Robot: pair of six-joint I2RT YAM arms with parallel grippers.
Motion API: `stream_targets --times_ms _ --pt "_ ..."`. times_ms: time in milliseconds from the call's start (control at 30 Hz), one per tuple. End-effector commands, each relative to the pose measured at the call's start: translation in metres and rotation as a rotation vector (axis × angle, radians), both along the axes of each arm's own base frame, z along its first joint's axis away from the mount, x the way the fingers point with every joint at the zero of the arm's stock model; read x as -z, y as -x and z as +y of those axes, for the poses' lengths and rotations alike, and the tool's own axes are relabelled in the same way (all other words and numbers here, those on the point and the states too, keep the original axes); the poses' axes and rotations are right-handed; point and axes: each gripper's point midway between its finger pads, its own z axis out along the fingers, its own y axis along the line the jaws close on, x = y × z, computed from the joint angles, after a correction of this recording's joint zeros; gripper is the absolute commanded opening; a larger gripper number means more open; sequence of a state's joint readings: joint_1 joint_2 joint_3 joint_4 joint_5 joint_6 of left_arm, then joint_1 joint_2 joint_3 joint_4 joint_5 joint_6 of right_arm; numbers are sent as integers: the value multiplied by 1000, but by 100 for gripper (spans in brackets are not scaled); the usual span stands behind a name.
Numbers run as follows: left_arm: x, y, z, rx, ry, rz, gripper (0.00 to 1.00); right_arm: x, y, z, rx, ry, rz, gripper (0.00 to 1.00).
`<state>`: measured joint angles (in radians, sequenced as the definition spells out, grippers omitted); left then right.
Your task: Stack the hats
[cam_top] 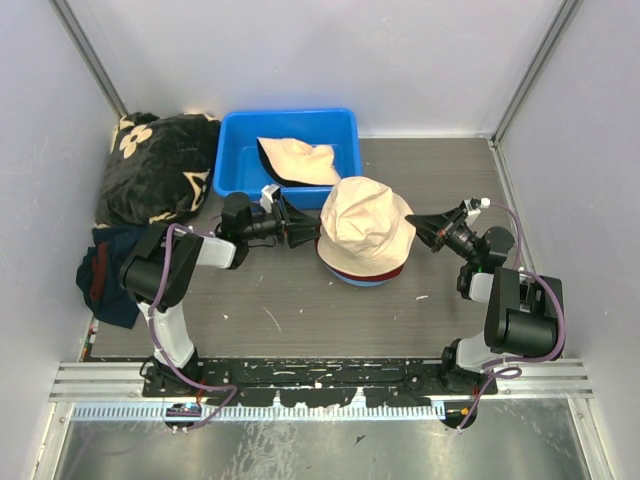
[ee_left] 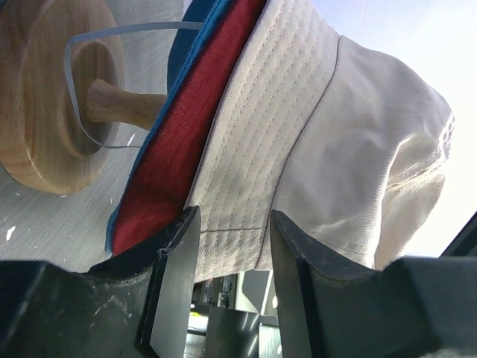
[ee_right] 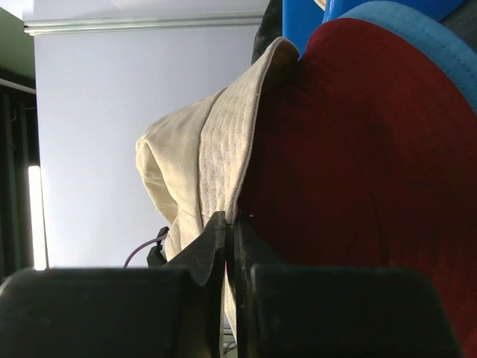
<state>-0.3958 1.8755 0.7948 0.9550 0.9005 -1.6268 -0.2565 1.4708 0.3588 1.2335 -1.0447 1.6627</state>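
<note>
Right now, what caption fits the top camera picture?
A cream hat tops a red hat and blue hat; second cream hat lies in blue bin.

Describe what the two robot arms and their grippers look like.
The left arm and right arm have bulky black joint housings and white link sections. A thin purple cable loops along each. The left gripper and right gripper are black, with tapered wedge-shaped fingers.

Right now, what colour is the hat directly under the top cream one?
A dark red hat, clearest in the right wrist view.
</note>
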Motion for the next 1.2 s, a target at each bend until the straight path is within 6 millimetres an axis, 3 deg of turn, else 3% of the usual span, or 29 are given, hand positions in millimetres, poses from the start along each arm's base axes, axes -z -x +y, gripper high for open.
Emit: stream_targets --times_ms 0,300,567,867,967,1167 --pt "5 7 0 5 4 -17 49 -3 -1 -1 18 28 -54 1" --pt "22 12 3 -1 -20 3 49 -9 -3 -1 19 23 -63 1" --pt "0 7 -10 -2 56 -11 50 -5 -3 -1 17 31 -53 1" --pt "-9 6 -14 -22 129 10 50 -2 -2 0 14 33 -46 1" --pt "-9 6 -13 -33 134 10 39 0 -2 0 13 33 -39 1" --pt "5 8 -10 -55 117 46 3 3 -1 0 13 35 -34 1"
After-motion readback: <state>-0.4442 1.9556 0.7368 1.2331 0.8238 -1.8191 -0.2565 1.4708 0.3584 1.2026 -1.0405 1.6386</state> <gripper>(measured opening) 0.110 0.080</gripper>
